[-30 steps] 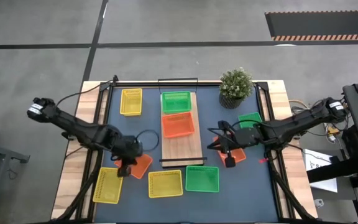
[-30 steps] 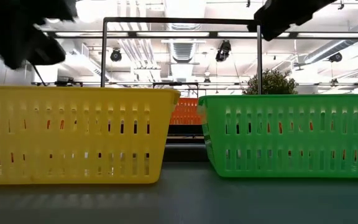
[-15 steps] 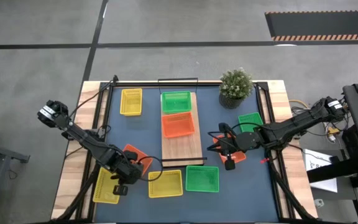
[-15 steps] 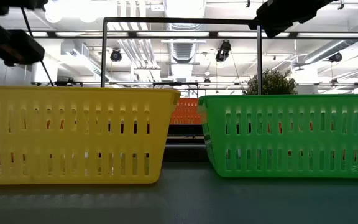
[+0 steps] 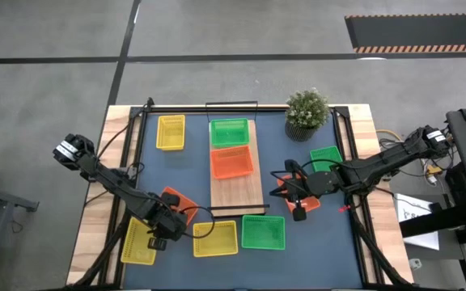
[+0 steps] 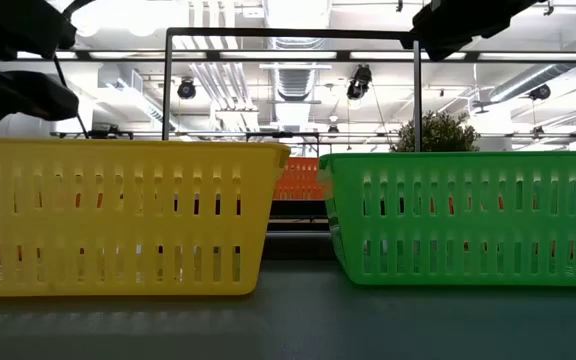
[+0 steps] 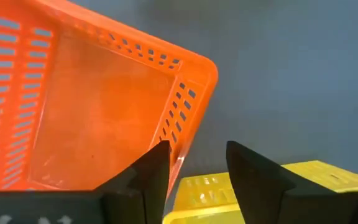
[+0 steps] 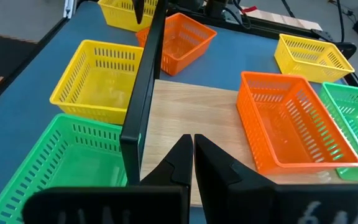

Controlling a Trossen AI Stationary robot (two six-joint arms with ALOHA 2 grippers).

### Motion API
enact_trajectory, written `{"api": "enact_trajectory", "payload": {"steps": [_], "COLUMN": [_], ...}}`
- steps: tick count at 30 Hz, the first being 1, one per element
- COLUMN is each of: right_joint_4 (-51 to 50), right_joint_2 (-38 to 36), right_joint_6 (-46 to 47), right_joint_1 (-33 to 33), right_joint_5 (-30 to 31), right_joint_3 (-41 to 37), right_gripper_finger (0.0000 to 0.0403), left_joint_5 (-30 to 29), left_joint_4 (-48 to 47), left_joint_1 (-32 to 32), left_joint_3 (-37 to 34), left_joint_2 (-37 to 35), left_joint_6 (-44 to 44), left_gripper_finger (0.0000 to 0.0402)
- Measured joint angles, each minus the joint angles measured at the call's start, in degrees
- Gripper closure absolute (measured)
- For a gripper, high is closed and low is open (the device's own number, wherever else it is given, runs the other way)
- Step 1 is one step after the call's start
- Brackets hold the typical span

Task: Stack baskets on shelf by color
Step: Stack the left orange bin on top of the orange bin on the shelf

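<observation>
orange plastic sits between the fingers of the left tool (image 7: 194,171): its two dark fingers are apart, and the near corner wall of a tilted orange basket (image 7: 98,112) lies in the gap, one finger inside the rim and one outside. whether they actually press the wall i cannot tell. just beyond the fingertips lies the rim of a yellow basket (image 7: 247,190), and past that the bare blue-grey table (image 7: 291,68).

from above, the left tool (image 5: 158,234) is at the table's near left, with the orange basket (image 5: 176,206) right against it toward the shelf side, a yellow basket (image 5: 138,241) on its outer side and another yellow basket (image 5: 215,238) on its inner side.

the right tool (image 8: 193,155) has its fingers together, tips touching, with nothing between them. it hovers just off the near end of the shelf (image 8: 210,118); the black wire frame (image 8: 143,87) at that end stands right beside the fingertips. ahead of it on the board sits an orange basket (image 8: 288,121), then a green basket (image 8: 353,118) farther along. a green basket (image 8: 67,158) and a yellow basket (image 8: 101,81) lie on the table to one side of the tool.

from above, the right tool (image 5: 296,194) is beside the shelf's (image 5: 237,194) right edge, over another orange basket (image 5: 306,200), with a green basket (image 5: 325,156) just behind it and a potted plant (image 5: 307,111) beyond.
</observation>
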Motion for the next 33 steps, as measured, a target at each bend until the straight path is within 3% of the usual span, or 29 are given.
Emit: {"api": "enact_trajectory", "payload": {"steps": [7,11,15,19,22,33], "right_joint_4": [-0.13,-0.47,-0.77,-1.49,-1.75,-1.77], "right_joint_2": [0.0,0.0,0.0,0.0,0.0,0.0], "right_joint_6": [-0.68,-0.66,-0.66,-0.58,-0.52,-0.57], "right_joint_1": [-0.02,0.0,0.0,0.0,0.0,-0.02], "right_joint_5": [0.0,-0.01,0.0,0.0,0.0,0.1], "right_joint_3": [0.0,0.0,0.0,0.0,0.0,0.0], "right_gripper_finger": [0.0394,0.0394,0.0394,0.0394,0.0394,0.0394], "left_joint_5": [-5.34,-5.47,-5.47,-5.5,-6.31,-16.62], "left_joint_4": [-0.56,-0.44,-0.5,-0.48,-0.98,-21.52], "left_joint_1": [-0.03,0.0,0.0,-0.02,0.02,2.4], "left_joint_3": [-1.54,-2.79,-3.13,-3.1,-2.98,11.64], "left_joint_2": [0.71,1.56,2.23,2.38,2.05,1.66], "left_joint_6": [2.1,3.38,4.57,6.22,6.02,6.04], "left_gripper_finger": [0.0258,0.0265,0.0307,0.0382,0.0394,0.0401]}}
